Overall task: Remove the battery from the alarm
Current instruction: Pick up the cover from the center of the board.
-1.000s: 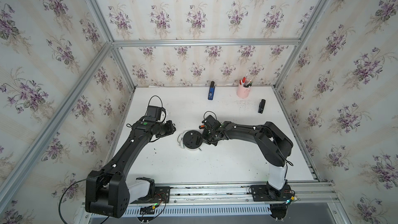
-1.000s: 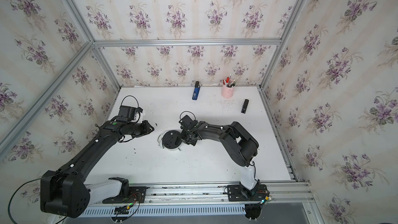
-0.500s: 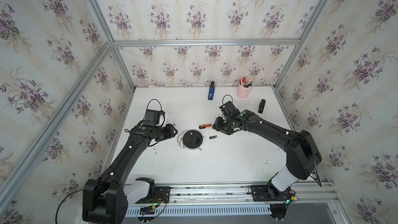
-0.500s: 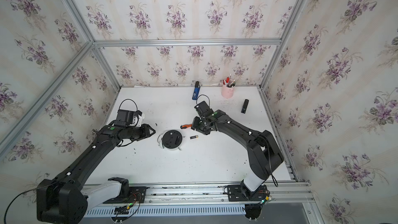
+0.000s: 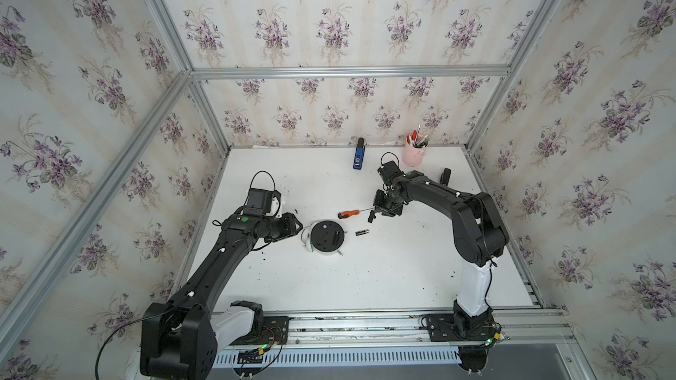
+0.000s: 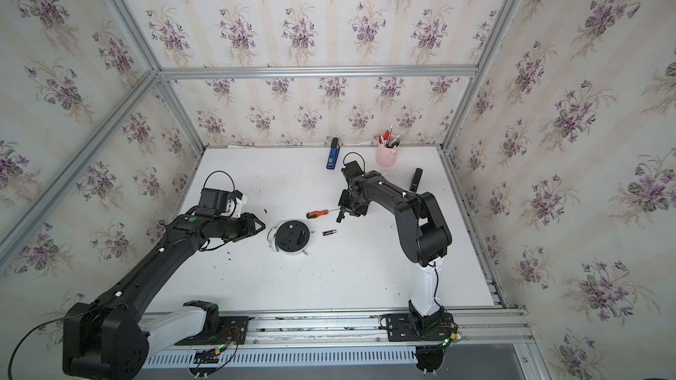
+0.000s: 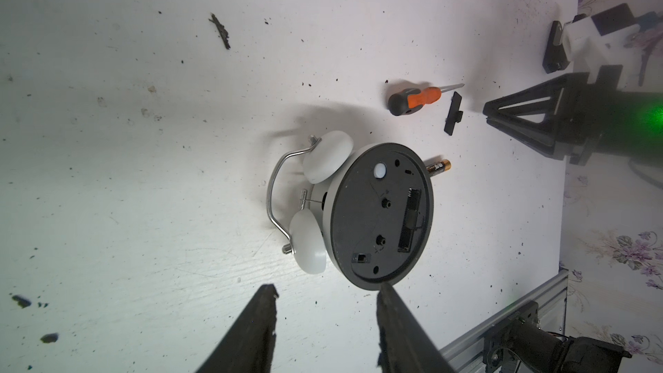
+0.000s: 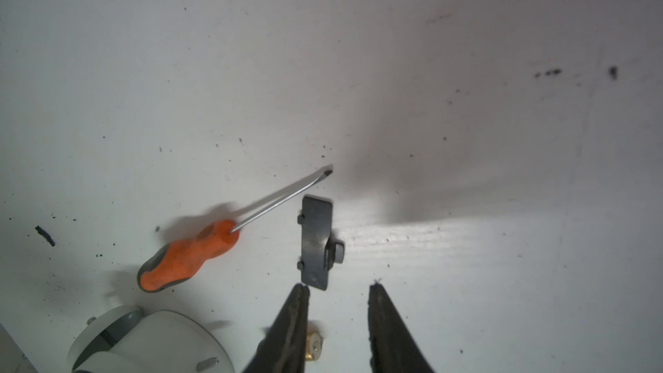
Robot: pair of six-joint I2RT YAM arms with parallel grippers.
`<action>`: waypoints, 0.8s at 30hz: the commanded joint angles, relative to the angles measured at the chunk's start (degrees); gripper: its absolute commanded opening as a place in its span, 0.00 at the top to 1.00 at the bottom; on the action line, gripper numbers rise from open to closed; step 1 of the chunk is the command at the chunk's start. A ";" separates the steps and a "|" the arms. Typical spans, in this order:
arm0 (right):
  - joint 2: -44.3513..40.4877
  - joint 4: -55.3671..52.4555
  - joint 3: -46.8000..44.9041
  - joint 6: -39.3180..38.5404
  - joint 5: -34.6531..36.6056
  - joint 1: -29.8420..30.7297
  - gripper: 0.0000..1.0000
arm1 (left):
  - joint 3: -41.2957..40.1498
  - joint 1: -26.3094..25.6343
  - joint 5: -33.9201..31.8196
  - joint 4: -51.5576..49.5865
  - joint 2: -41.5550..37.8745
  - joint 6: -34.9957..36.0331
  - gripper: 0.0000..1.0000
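The alarm [image 5: 327,237] [image 6: 292,236] lies face down in the middle of the table, black back panel up. Its battery slot [image 7: 410,220] is uncovered and empty. The battery [image 5: 362,232] [image 6: 329,232] [image 7: 438,167] lies on the table just right of the alarm. My left gripper [image 5: 298,227] [image 7: 327,285] is open at the alarm's left side, with nothing between its fingers. My right gripper [image 5: 378,210] [image 8: 338,285] hangs open and empty beyond the battery, over a small black slot cover [image 8: 315,242]. The battery's gold end [image 8: 314,348] shows beside one finger.
An orange-and-black screwdriver [image 5: 353,212] [image 8: 190,256] lies behind the alarm, its tip near the slot cover. At the back stand a pink pen cup [image 5: 413,153], a blue device [image 5: 359,157] and a black block [image 5: 445,176]. Dark crumbs dot the table.
My right gripper has pulled back from the alarm toward the back right, and the battery now lies on the table. My left gripper has opened and eased slightly closer to the alarm.
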 commanded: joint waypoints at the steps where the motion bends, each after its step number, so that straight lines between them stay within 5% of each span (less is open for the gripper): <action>1: 1.46 -1.52 1.57 -1.18 0.49 0.02 0.68 | -0.19 0.06 0.21 0.79 -0.26 0.96 0.51; 24: 7.15 -4.77 4.71 -2.22 4.34 2.33 0.75 | -1.54 1.24 0.45 0.84 -0.60 1.45 0.56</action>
